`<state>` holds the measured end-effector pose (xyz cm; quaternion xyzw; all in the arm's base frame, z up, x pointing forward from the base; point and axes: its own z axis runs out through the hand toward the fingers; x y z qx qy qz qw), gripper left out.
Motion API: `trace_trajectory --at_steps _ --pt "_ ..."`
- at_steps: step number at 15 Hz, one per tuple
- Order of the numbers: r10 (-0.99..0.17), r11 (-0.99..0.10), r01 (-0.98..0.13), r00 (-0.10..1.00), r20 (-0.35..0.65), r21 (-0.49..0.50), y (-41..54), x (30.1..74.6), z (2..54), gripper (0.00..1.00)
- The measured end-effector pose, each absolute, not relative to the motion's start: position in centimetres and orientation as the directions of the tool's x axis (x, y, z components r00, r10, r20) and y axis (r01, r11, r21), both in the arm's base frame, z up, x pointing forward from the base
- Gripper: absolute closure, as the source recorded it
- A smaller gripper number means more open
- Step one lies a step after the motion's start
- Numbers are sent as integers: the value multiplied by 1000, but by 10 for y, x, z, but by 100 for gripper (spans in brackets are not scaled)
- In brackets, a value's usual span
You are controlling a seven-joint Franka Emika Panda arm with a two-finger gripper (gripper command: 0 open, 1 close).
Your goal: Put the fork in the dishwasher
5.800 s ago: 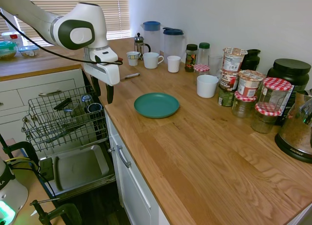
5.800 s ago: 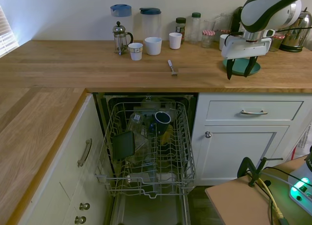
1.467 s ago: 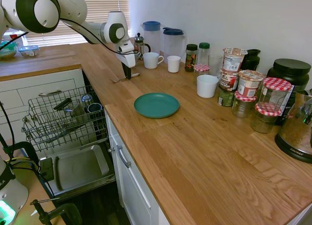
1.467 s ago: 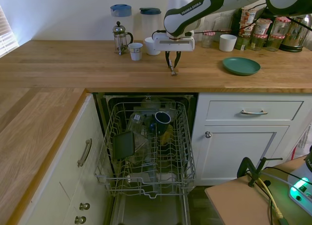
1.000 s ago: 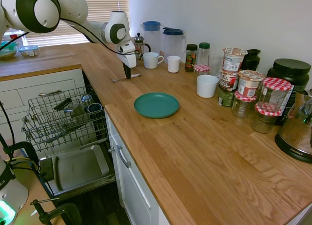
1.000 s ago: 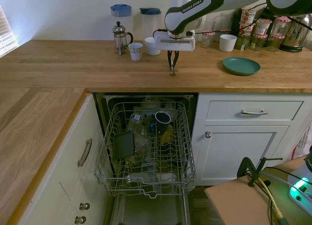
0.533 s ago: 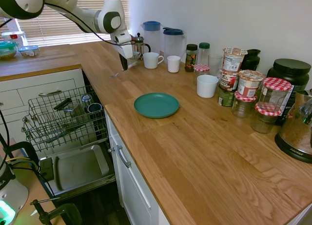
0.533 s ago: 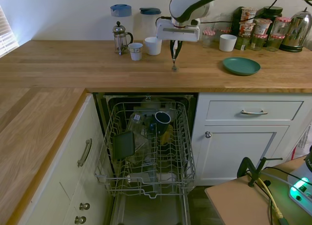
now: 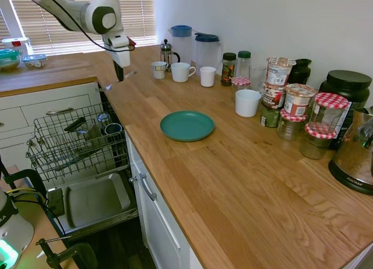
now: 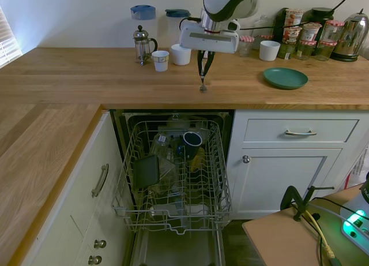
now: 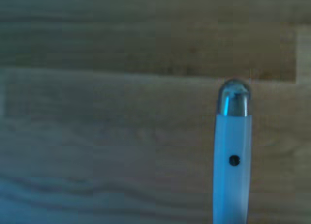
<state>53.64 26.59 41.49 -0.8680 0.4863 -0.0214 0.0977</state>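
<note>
Fork lifted clear of bench, hanging from claw; rack lies forward of and below it.

The white arm's 2-finger claw is pinched on the slim fork with pale whitish handle and silver tines. The fork's long axis runs near horizontal, tines outward, held just above the oiled wooden bench near its front edge. The white-fronted dishwasher stands open directly below that edge, its grey wire basket rack pulled out. In my judgement, the coming move turns on 1 relation: the rack sits outward past the bench edge and well below the fork, so the claw must travel out, then down.
</note>
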Motion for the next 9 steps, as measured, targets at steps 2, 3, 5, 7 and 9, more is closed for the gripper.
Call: trace_trajectory --at_steps 2,3,5,7,9 --pt "-847 -505 -839 527 -70 -201 280 502 405 100" --pt "-849 -503 -841 524 -72 -199 287 487 399 100" --pt "-851 -498 -845 519 -76 -193 295 464 388 100" --pt "-852 -496 -846 518 -79 -195 295 451 376 100" --pt "-848 -504 -842 525 -76 -193 301 447 376 100"
